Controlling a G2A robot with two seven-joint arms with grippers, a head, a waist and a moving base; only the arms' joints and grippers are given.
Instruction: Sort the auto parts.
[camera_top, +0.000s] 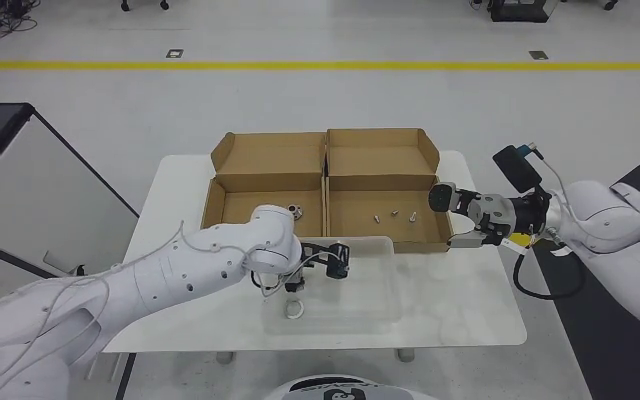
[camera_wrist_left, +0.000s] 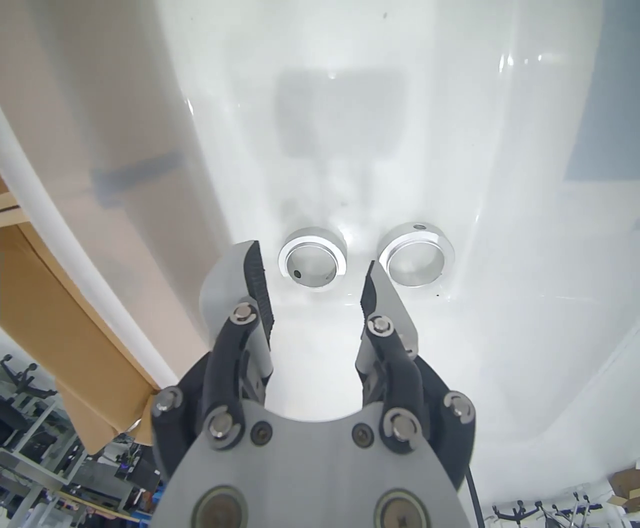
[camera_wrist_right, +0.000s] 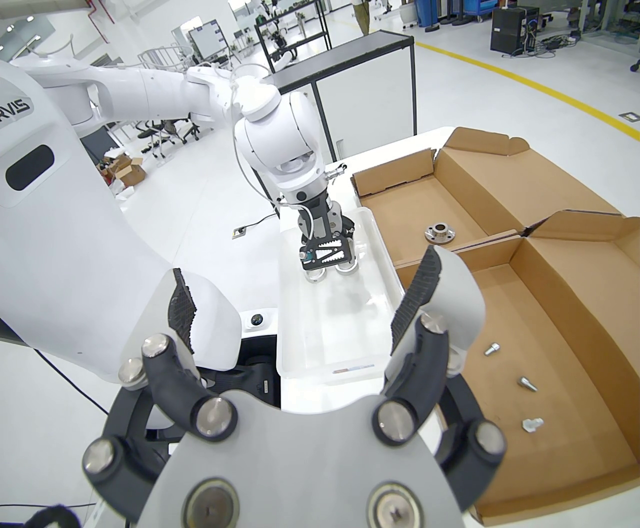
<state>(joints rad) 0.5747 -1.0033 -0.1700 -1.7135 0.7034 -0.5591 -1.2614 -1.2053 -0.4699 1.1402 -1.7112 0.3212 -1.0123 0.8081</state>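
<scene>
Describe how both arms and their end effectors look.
Both arms are smooth white rounded shells: the left arm carries thin white cables along its outside, the right arm a black cable at the wrist. The left end effector and right end effector match: grey plate, black linkages with silver bolts, pale fingers with black ribbed pads.

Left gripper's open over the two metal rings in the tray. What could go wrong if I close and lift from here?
1. The left gripper is lined up on one ring, but one finger sits right beside the other ring. Going down could hit or nudge it.
2. The ring is smooth and round, so it may slip out of the pads as they close.
3. The tray wall and the cardboard box stand close by, so a low carry might clip them.
</scene>
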